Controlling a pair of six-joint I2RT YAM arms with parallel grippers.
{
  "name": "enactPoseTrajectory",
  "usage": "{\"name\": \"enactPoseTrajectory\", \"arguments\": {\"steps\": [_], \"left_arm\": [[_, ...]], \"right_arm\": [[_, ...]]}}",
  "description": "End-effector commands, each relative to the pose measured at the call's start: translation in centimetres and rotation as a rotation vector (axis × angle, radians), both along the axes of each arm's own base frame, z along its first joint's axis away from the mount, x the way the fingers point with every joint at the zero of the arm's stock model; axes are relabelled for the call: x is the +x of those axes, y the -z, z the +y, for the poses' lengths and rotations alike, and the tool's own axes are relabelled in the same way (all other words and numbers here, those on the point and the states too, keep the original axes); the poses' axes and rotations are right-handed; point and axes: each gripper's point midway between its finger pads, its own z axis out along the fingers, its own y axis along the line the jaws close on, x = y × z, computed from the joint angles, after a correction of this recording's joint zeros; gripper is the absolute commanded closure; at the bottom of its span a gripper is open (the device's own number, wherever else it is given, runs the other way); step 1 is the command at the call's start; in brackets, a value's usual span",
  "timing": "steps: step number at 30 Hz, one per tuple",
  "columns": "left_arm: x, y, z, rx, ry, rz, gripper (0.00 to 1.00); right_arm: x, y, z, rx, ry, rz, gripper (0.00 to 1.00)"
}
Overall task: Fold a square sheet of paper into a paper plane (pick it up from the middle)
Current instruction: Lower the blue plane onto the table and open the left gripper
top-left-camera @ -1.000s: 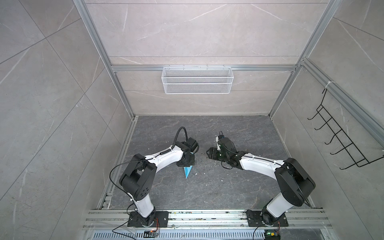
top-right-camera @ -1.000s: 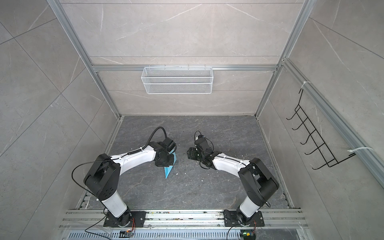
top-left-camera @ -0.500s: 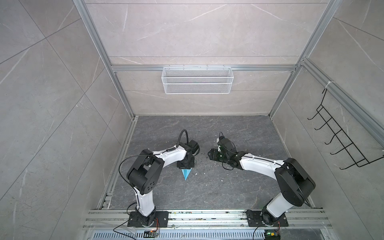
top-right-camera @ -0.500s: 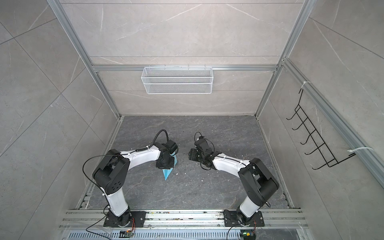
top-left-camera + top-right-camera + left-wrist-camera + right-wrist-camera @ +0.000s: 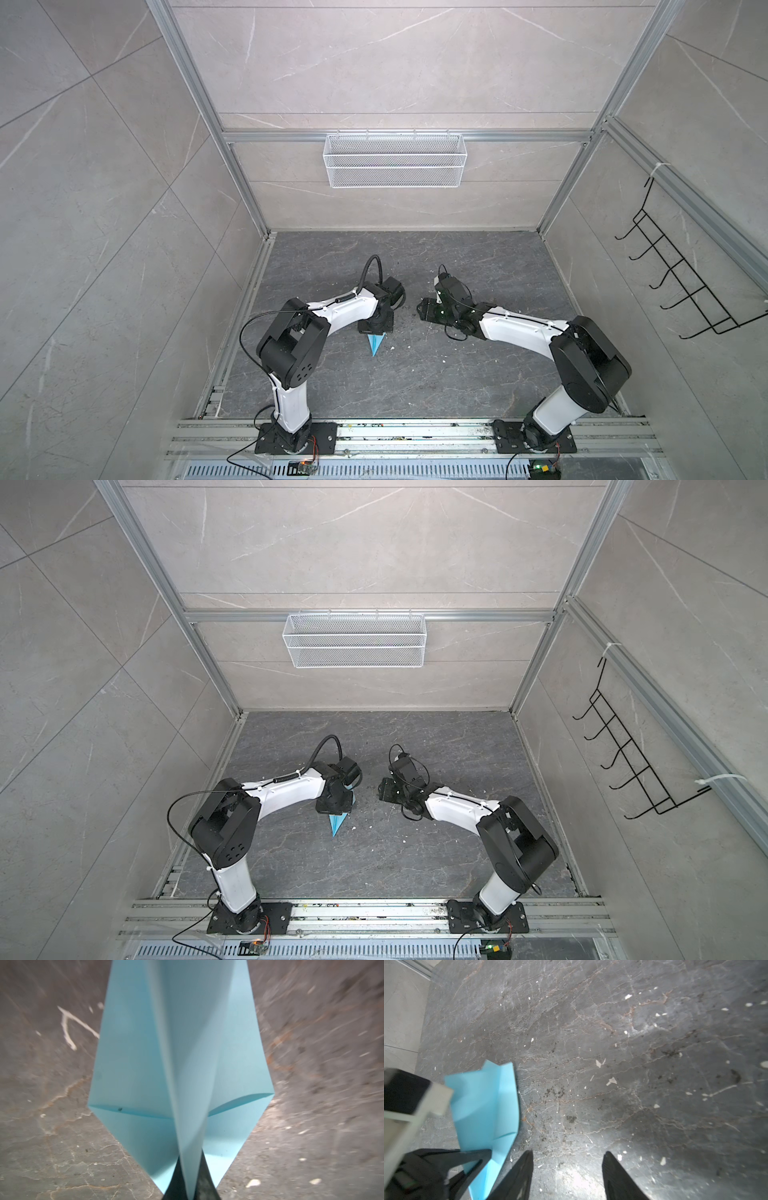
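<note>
The square sheet of paper is folded into a light-blue paper plane (image 5: 375, 344) (image 5: 337, 823), its pointed tip aimed at the near edge of the dark stone floor. My left gripper (image 5: 376, 328) (image 5: 334, 808) stands over its middle. In the left wrist view the gripper (image 5: 190, 1159) is shut on the plane's (image 5: 178, 1064) raised centre fold, and the wings spread to both sides. My right gripper (image 5: 424, 309) (image 5: 382, 791) hovers to the right of the plane. Its jaws are open and empty (image 5: 568, 1154), and the plane (image 5: 488, 1105) lies apart from them.
A white wire basket (image 5: 395, 160) hangs on the back wall. A black hook rack (image 5: 681, 291) is fixed to the right wall. Small white specks (image 5: 611, 1081) dot the floor. Aluminium rails (image 5: 415, 432) run along the front, under both arm bases.
The left arm's elbow has swung to the right, while its gripper and the plane stayed almost in place. The right arm has hardly moved.
</note>
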Motion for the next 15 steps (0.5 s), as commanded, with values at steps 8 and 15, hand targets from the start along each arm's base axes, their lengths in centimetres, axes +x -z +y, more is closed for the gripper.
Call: {"name": "enactPoseTrajectory", "arguments": {"steps": [8, 15], "left_arm": [[5.3, -1.2, -3.7, -0.023, -0.024, -0.077, 1.00], [7.6, -0.1, -5.8, -0.023, -0.024, -0.064, 0.98]], "right_arm": [[-0.9, -1.6, -4.7, -0.128, 0.103, -0.063, 0.42], [-2.2, -1.6, -6.3, -0.159, 0.113, -0.075, 0.36]]}}
